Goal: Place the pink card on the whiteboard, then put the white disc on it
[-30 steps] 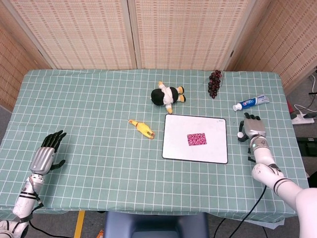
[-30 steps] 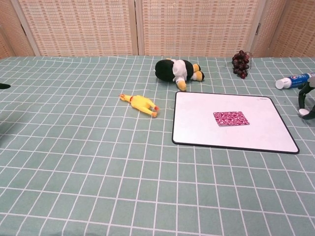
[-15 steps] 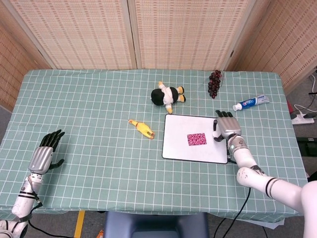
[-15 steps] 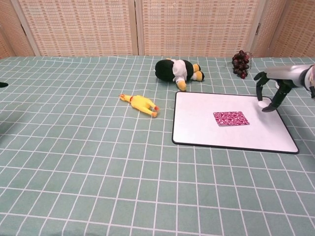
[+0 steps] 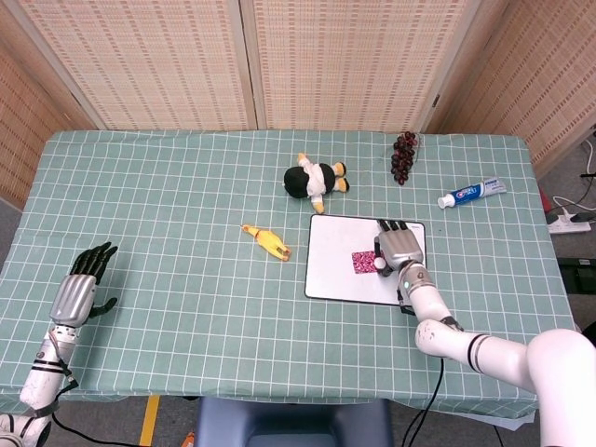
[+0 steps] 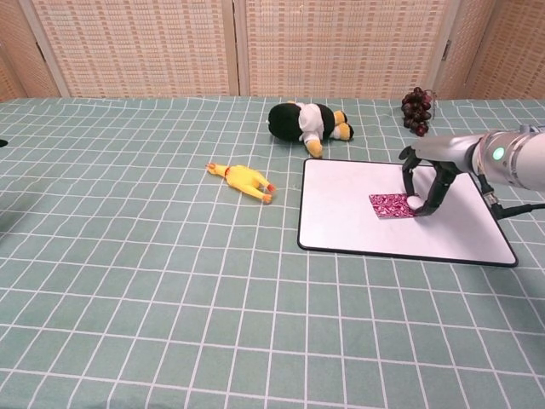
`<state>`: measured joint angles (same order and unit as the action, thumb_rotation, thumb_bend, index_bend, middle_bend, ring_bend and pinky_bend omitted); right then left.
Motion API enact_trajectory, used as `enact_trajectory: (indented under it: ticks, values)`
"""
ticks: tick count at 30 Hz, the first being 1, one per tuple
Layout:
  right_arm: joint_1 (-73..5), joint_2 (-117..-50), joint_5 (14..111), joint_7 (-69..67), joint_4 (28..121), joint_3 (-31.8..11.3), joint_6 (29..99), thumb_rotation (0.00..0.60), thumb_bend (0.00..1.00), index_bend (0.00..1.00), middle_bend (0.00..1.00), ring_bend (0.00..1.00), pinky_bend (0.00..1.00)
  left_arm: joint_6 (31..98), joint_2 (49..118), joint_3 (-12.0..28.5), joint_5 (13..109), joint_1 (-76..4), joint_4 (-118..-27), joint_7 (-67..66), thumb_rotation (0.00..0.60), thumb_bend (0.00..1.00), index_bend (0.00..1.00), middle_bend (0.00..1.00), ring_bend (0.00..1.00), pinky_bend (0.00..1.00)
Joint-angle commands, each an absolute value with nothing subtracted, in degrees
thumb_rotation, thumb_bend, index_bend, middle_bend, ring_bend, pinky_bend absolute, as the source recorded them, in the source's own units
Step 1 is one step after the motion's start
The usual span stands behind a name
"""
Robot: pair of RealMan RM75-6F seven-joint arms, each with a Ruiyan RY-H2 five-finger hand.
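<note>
The pink patterned card (image 5: 363,263) (image 6: 390,205) lies flat near the middle of the whiteboard (image 5: 331,265) (image 6: 341,221). My right hand (image 5: 399,247) (image 6: 427,173) hangs over the card's right end and pinches the small white disc (image 6: 414,203) (image 5: 380,264) between thumb and a finger. The disc is at the card's right edge; whether it touches the card I cannot tell. My left hand (image 5: 82,284) rests at the table's left edge, fingers apart, holding nothing.
A black-and-white plush penguin (image 5: 315,179) (image 6: 308,120) lies just behind the board. A yellow rubber chicken (image 5: 266,242) (image 6: 244,181) lies to its left. Dark grapes (image 5: 404,156) (image 6: 416,108) and a toothpaste tube (image 5: 471,194) sit at the back right.
My right hand has travelled left with the white disc, from the tablecloth right of the whiteboard, across the board's right side, to the pink card. The left hand has barely shifted.
</note>
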<state>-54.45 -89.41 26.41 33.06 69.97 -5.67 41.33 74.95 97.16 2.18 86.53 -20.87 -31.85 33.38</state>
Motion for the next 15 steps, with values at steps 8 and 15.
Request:
enact_trajectory:
  ticks: [8, 15]
  values:
    - [-54.8, -88.1, 26.5, 32.4, 71.9, -6.2, 42.2, 0.600, 0.28, 0.55, 0.00, 0.00, 0.00, 74.9, 97.2, 2.1, 86.6, -20.9, -32.0, 33.3, 0.600, 0.19, 0.00, 0.00, 0.00, 0.00]
    - [-55.2, -88.2, 26.3, 32.5, 71.7, -6.1, 42.1, 0.600, 0.28, 0.54, 0.00, 0.00, 0.00, 74.8, 97.1, 2.1, 86.6, -20.9, -32.0, 33.3, 0.600, 0.19, 0.00, 0.00, 0.00, 0.00]
